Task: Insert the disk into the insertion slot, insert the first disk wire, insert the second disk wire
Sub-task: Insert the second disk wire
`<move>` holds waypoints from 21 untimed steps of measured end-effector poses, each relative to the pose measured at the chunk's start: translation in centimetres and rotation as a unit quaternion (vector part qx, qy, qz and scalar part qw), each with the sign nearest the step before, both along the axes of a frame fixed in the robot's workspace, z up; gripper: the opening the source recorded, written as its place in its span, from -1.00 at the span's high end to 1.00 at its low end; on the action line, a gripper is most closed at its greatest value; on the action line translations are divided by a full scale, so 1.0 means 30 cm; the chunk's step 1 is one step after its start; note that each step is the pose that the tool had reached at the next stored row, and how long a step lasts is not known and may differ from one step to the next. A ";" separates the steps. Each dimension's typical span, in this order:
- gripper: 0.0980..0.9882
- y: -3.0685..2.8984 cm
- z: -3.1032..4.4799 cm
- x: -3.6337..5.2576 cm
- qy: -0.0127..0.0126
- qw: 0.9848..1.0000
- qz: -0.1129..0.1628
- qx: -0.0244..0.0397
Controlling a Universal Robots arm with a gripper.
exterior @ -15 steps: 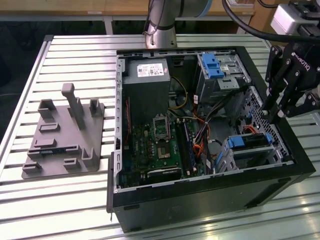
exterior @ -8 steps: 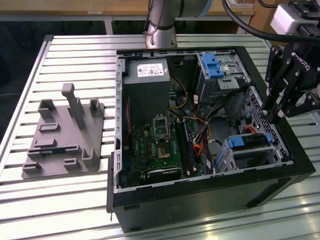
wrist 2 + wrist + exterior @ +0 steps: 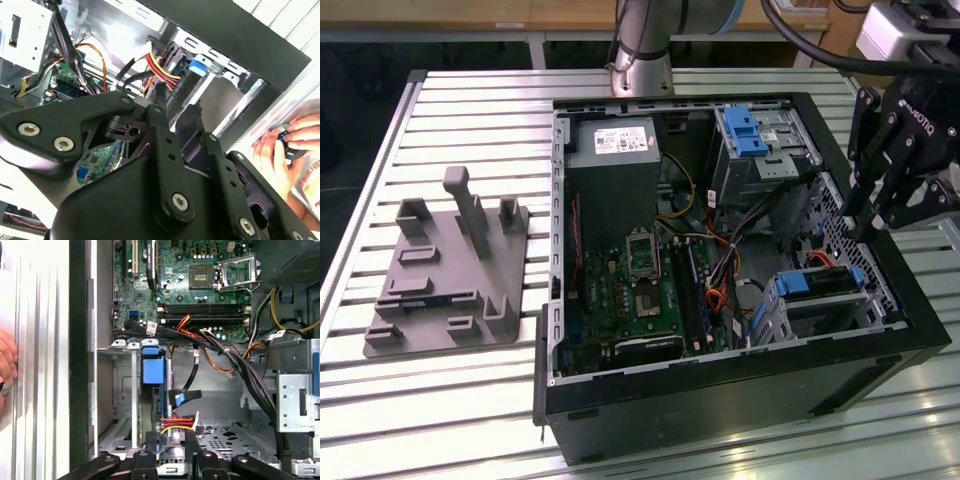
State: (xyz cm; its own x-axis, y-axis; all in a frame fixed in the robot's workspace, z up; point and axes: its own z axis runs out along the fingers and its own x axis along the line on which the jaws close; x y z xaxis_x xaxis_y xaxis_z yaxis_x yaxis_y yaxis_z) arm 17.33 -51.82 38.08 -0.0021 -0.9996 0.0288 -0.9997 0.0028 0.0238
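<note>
- gripper [image 3: 171, 437] hangs over the corner of the open computer case [image 3: 720, 400]; fingers partly apart, nothing gripped as far as I can tell
- red-and-yellow power wire [image 3: 176, 424] lies just past the fingertips, plug end loose; touching or not, can't tell
- blue-tipped data wire [image 3: 182, 397] dangles beside it, looks unplugged
- disk [image 3: 152, 371] stands edge-on, already seated in the insertion slot [image 3: 120, 345], blue caddy tab up
- judgement: step one done, both wire steps left
- motherboard [image 3: 200, 275] beyond, cables draped across
- a hand [image 3: 6, 365] rests on the slatted worktop [image 3: 470, 100] outside the case wall
</note>
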 end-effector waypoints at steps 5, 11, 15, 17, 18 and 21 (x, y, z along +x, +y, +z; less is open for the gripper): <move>0.41 0.027 -0.005 -0.035 0.000 1.000 0.000 -0.017; 0.41 0.043 -0.010 -0.063 0.000 0.999 0.004 -0.033; 0.41 0.062 -0.015 -0.076 -0.001 0.999 0.007 -0.043; 0.41 0.071 -0.018 -0.082 -0.001 0.999 0.009 -0.047; 0.41 0.075 -0.020 -0.084 -0.001 0.999 0.010 -0.048; 0.41 0.079 -0.029 -0.084 -0.001 0.998 0.025 -0.050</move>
